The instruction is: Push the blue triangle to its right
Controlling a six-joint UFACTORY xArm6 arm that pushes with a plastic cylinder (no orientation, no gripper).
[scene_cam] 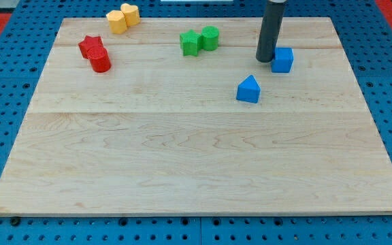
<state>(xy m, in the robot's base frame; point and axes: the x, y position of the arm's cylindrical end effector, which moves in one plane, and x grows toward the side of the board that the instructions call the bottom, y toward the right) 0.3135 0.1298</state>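
The blue triangle (248, 89) lies on the wooden board (196, 156), right of centre in the upper half. My tip (266, 59) stands above and slightly right of it, with a clear gap between them. A blue cube (282, 60) sits just right of my tip, very close or touching; I cannot tell which.
A green star (190, 42) and a green cylinder (210, 37) sit together at the top centre. A red star (91, 46) and a red cylinder (101, 60) sit at the upper left. Two yellow blocks (122, 18) lie at the top edge.
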